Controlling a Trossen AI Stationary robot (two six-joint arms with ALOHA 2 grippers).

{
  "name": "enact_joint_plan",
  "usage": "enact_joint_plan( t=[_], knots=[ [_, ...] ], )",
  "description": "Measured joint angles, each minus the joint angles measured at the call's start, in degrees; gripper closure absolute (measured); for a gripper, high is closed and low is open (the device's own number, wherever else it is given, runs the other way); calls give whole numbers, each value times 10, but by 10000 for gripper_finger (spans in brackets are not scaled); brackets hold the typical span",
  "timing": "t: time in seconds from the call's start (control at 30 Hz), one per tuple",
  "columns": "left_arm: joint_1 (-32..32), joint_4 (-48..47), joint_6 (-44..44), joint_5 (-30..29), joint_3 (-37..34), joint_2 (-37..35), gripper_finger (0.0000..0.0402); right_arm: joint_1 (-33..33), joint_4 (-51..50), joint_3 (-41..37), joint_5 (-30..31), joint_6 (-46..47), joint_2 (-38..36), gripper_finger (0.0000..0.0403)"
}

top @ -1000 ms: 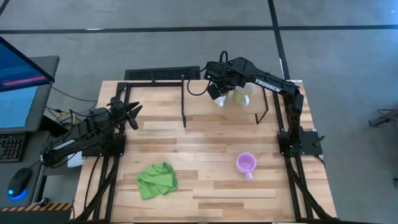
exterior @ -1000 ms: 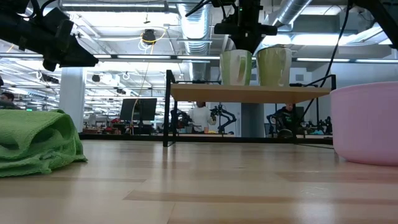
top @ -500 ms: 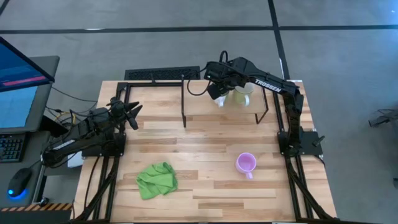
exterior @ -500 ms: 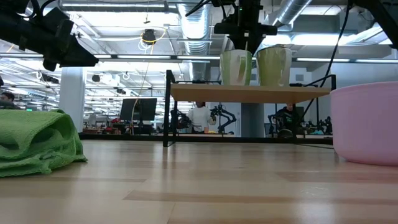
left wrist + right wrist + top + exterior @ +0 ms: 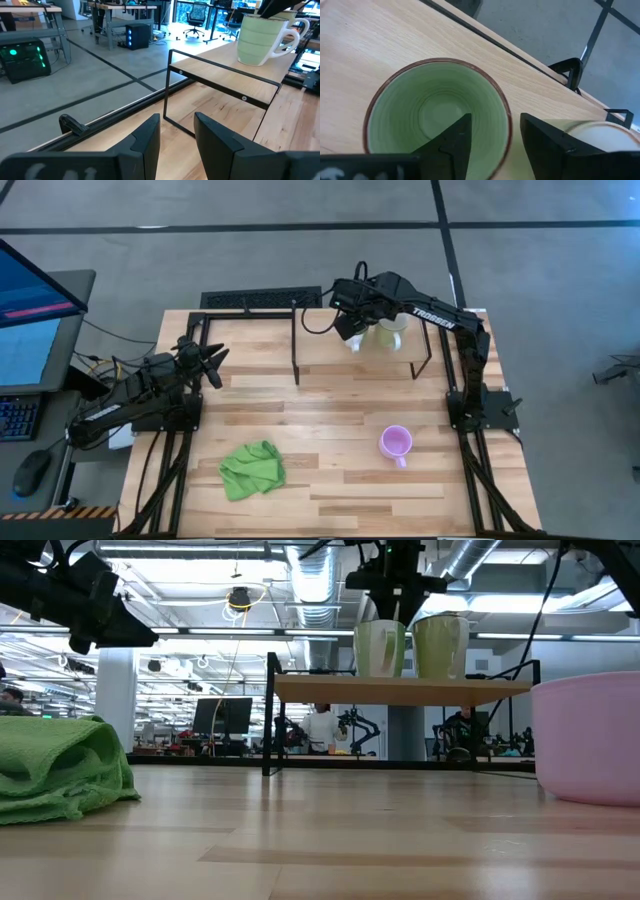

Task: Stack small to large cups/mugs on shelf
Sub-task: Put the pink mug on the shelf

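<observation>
The green mug (image 5: 353,340) and the cream mug (image 5: 388,333) stand side by side on their bases on the low wooden shelf (image 5: 320,345); the low view shows both upright, the green mug (image 5: 379,648) and the cream mug (image 5: 440,646). My right gripper (image 5: 495,122) is open just above the green mug (image 5: 435,110), its fingers on either side of the rim, touching nothing that I can see. The purple mug (image 5: 396,444) stands on the table at the near right. My left gripper (image 5: 177,145) is open and empty at the table's left (image 5: 210,360).
A crumpled green cloth (image 5: 252,468) lies on the table near the front left. The shelf's thin black legs (image 5: 296,358) stand on the table's far half. A monitor and a keyboard sit off the table to the left.
My right gripper has gone up a little above the green mug, which stays upright on the shelf.
</observation>
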Motion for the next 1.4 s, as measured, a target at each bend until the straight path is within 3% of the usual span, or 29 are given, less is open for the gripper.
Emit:
enact_joint_plan(
  t=[0.57, 0.93, 1.13, 1.4],
  knots=[
    [0, 0, 0, 0, 0, 1, 291, 57, 1, 95, 17, -25, -75, 214],
    [0, 0, 0, 0, 0, 1, 291, 202, 0, 96, 16, -40, -157, 220],
    [0, 0, -1, 0, 0, 1, 291, 285, 0, 96, 15, -42, -159, 222],
    [0, 0, -1, 0, 0, 1, 291, 351, 0, 67, 15, -123, -150, 223]
  ],
)
